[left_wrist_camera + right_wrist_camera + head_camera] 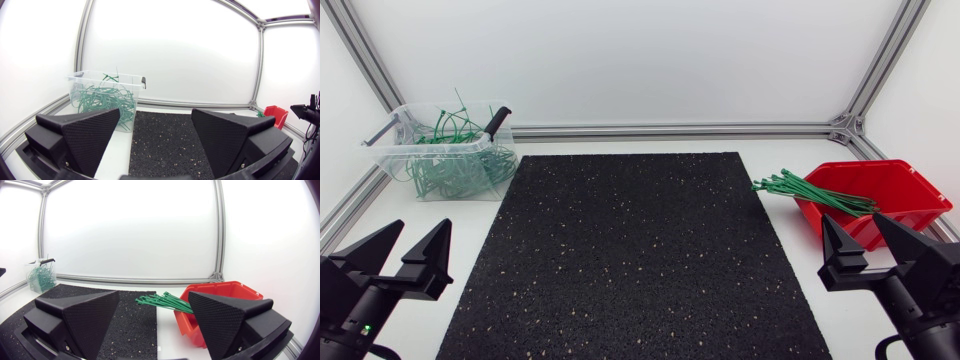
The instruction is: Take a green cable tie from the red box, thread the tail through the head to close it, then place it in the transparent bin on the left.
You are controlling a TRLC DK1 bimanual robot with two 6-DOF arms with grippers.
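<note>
- Cable ties (810,192): likely light, springy, slick; grasp the ends overhanging the red box (905,190) rim.
- Left gripper (424,228), right gripper (850,218): fingers spread, empty.

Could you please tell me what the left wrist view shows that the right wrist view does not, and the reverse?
Only the left wrist view: the left claw, open and empty, with the transparent bin close ahead and its looped ties plain to see. Only the right wrist view: the right claw close up, open and empty, and straight green cable ties poking out over the rim of the red box. Both show the black mat, the bin and the box, each small in the farther view.
</note>
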